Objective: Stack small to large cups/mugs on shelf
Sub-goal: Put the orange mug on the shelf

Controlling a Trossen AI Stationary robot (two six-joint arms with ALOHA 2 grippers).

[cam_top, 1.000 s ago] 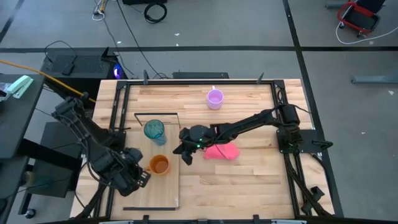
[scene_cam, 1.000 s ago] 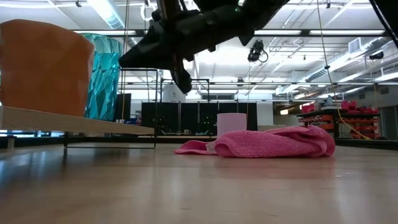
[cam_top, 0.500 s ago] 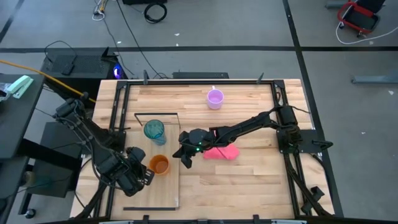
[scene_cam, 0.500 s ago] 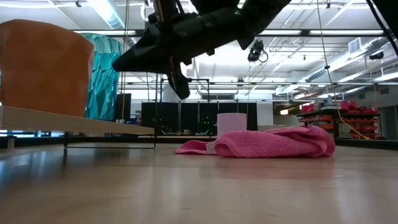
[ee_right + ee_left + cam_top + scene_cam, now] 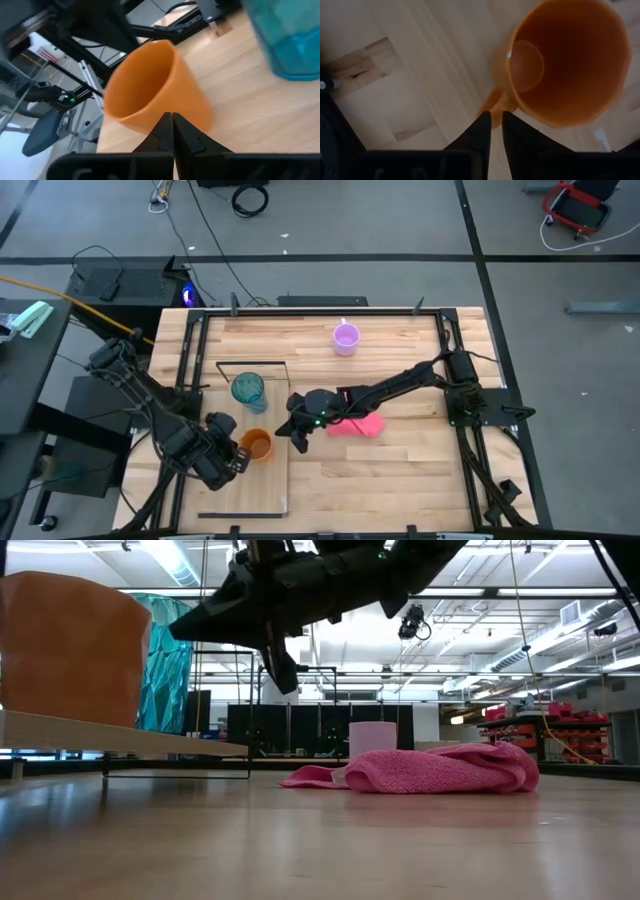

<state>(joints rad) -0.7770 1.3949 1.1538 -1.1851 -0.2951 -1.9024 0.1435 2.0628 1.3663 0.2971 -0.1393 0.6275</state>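
The orange mug [image 5: 257, 444] stands upright on the light-wood shelf plank [image 5: 262, 490], near the teal tumbler [image 5: 248, 390], which stands by the plank's wire-frame end. The lilac mug [image 5: 346, 338] stands on the table at the far side. My left gripper [image 5: 232, 456] is at the orange mug's left, its fingers closed to a narrow gap at the mug's handle [image 5: 492, 102]. My right gripper [image 5: 297, 432] is shut and empty, hovering just right of the orange mug [image 5: 150, 87], above the plank's edge. My left gripper has the orange mug's handle [image 5: 493, 106] below its two fingertips [image 5: 484, 120], not between them. The fingers come slanting down from the table's left and near side. The mug stands upright with its base on the shelf plank.
A crumpled pink cloth [image 5: 357, 423] lies on the table right of the plank, under my right arm. The plank's black wire frame [image 5: 252, 364] rises beside the teal tumbler. Bare plank lies near of the orange mug.
My right gripper has moved a little toward the table's left and near side, closer to the orange mug, staying shut. My left gripper has edged toward the mug's handle. The mug has kept its place on the plank.
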